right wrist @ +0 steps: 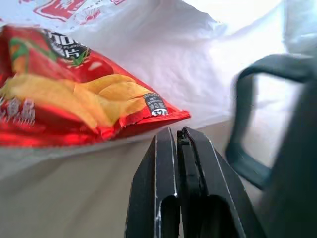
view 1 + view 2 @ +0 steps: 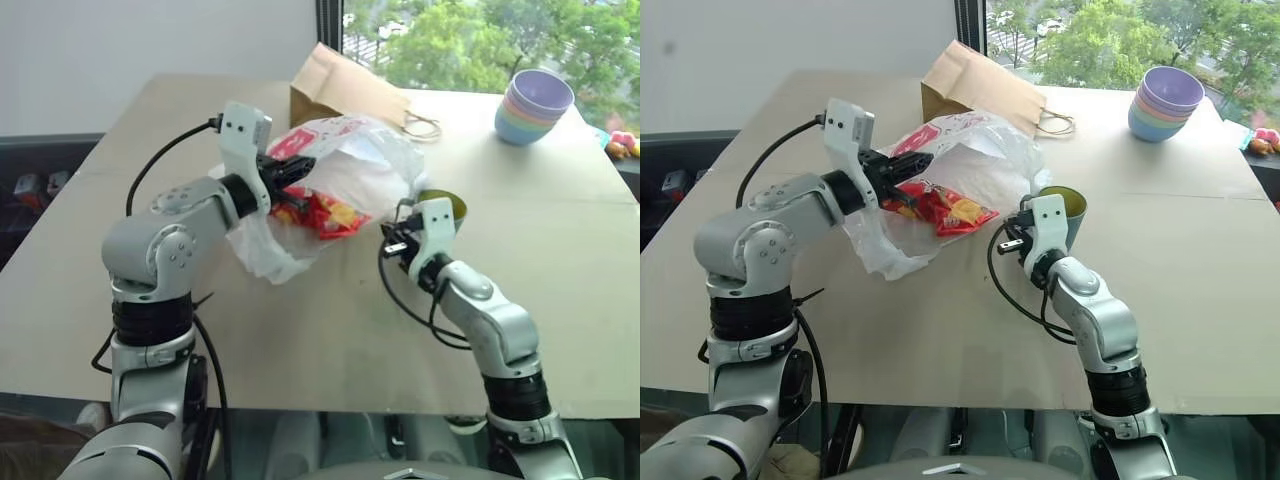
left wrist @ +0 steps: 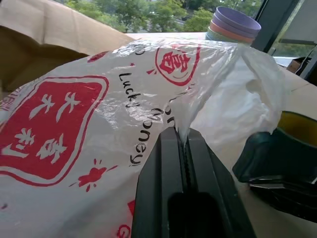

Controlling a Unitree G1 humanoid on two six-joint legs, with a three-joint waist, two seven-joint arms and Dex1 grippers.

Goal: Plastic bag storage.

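The left gripper [image 3: 185, 144] is closed on a fold of the plastic bag [image 2: 360, 165], and the film is pinched between its black fingers [image 3: 166, 163] and held up off the table [image 2: 300, 330]. The right gripper [image 1: 177, 133] is closed with nothing between its fingers, and is seen low over the table just beside the near right edge of the bag. The bag is spread across the middle of the table, with its red patches turned up. A red crisp packet [image 2: 950, 210] is seen under its lifted near edge. A dark green cup [image 2: 1065, 212] stands just right of the bag. A brown paper bag [image 2: 345, 85] lies behind, and stacked bowls [image 2: 533, 105] are set far right.
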